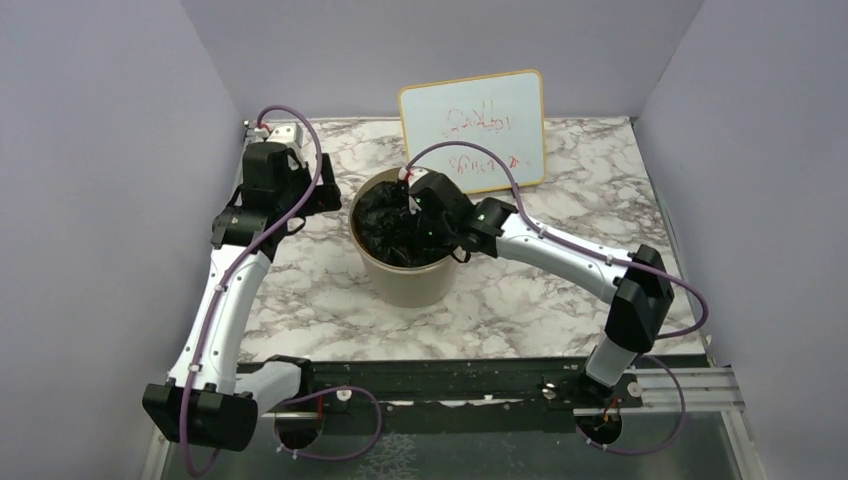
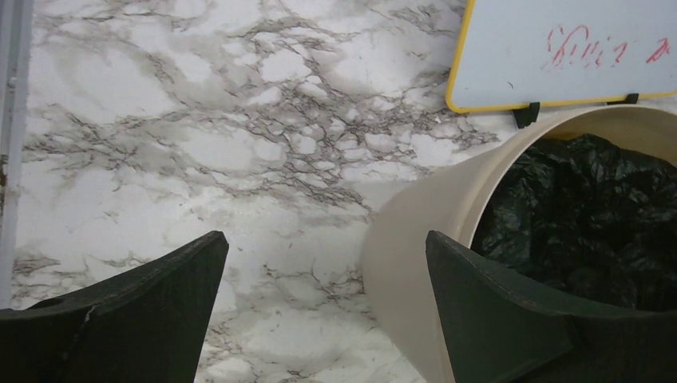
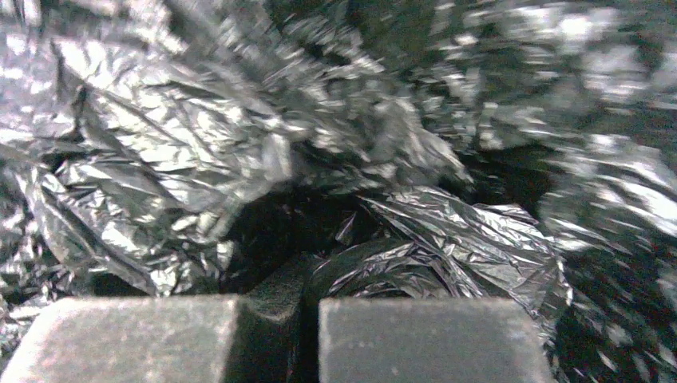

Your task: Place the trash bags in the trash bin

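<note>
The cream trash bin stands mid-table, and the crumpled black trash bag fills its inside. My right gripper reaches down into the bin's mouth. In the right wrist view the gripper has its jaws nearly together, and a fold of the glossy bag rises from the narrow gap. My left gripper is open and empty just left of the bin. In the left wrist view the left gripper hangs over bare marble, the bin wall is by its right finger, and the bag shows inside the bin.
A white whiteboard with red writing and a yellow frame stands right behind the bin; it also shows in the left wrist view. Lilac walls close the table on the left, back and right. A metal rail runs along the near edge.
</note>
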Controlling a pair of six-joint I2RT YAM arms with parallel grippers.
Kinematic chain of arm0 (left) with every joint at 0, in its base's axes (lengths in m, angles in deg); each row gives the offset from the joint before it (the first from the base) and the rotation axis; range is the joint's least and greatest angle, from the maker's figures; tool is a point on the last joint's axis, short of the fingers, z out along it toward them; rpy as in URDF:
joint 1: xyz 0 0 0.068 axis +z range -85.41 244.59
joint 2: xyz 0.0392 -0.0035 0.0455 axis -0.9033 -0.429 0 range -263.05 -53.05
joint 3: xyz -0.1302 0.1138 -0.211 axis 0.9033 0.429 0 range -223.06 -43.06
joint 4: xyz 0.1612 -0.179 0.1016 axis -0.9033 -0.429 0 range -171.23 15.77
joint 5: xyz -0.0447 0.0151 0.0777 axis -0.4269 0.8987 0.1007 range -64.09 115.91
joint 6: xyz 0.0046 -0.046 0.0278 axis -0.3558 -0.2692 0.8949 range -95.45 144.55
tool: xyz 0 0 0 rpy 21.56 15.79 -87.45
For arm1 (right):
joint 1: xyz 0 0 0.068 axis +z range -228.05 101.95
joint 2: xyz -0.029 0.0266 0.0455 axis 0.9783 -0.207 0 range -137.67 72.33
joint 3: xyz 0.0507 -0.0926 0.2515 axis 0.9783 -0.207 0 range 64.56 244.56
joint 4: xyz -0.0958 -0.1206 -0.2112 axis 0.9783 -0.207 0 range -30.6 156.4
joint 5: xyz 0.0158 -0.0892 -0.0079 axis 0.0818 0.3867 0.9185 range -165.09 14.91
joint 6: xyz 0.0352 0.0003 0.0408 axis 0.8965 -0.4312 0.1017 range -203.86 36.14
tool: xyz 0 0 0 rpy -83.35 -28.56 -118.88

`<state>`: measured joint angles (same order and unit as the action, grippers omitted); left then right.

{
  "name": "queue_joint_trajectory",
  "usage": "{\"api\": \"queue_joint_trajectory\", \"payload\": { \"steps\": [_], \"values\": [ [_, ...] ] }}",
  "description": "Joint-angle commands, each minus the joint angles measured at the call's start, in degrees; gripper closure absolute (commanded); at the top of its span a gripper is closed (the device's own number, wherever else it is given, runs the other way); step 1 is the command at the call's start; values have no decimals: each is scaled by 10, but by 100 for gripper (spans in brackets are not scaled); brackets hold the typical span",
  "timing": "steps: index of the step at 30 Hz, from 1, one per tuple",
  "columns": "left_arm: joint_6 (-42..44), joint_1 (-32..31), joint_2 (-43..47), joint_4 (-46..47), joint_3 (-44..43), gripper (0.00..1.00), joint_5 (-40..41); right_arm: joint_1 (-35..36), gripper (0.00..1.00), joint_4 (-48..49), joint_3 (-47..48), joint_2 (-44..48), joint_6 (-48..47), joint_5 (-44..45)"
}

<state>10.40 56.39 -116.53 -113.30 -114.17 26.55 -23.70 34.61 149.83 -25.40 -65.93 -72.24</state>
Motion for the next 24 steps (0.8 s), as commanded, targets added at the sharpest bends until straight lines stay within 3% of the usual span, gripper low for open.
{"api": "queue_joint_trajectory", "payload": {
  "steps": [1,5,14,19,24],
  "values": [
    [-1,5,13,28,20,5,-61,-16,99,-2,33,-7,-8,100],
    [-7,5,25,41,48,6,-71,-21,99,23,42,-32,-26,117],
    [-26,4,38,82,88,6,-137,-21,100,55,16,-6,-28,-4],
    [-26,5,33,101,80,6,-192,-21,99,54,62,17,-36,-89],
    [-34,5,29,105,74,6,-210,-21,100,73,46,28,-17,-81]
  ]
}}
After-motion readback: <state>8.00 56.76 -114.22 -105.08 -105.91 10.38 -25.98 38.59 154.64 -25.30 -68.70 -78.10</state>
